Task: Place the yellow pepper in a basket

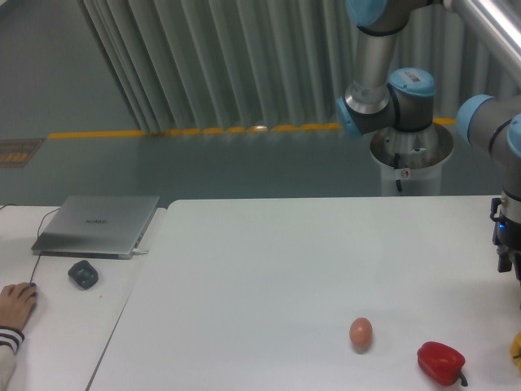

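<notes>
The pepper (pixel 516 348) sits at the near right edge of the table (pixel 285 269) — only a yellow sliver shows, right of the red pepper (pixel 440 362) and egg (pixel 361 332). The gripper (pixel 508 265) hangs almost straight above it, mostly cut off — its opening can't be told. No basket is visible.

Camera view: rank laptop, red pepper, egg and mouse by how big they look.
1. Laptop, largest.
2. Red pepper.
3. Mouse, close to the egg in size; it's farther away, so unsure.
4. Egg, smallest.
</notes>
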Action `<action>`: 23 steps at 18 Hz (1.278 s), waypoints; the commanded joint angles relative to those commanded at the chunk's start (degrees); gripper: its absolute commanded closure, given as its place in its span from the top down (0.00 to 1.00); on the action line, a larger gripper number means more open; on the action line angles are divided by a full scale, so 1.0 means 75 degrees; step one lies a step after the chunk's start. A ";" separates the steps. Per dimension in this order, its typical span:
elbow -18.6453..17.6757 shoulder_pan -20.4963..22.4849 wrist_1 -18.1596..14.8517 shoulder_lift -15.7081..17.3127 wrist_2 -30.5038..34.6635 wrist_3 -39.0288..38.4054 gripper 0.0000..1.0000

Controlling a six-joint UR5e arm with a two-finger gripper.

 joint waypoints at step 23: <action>0.0351 0.0199 0.1230 -0.1066 0.0023 -0.0362 1.00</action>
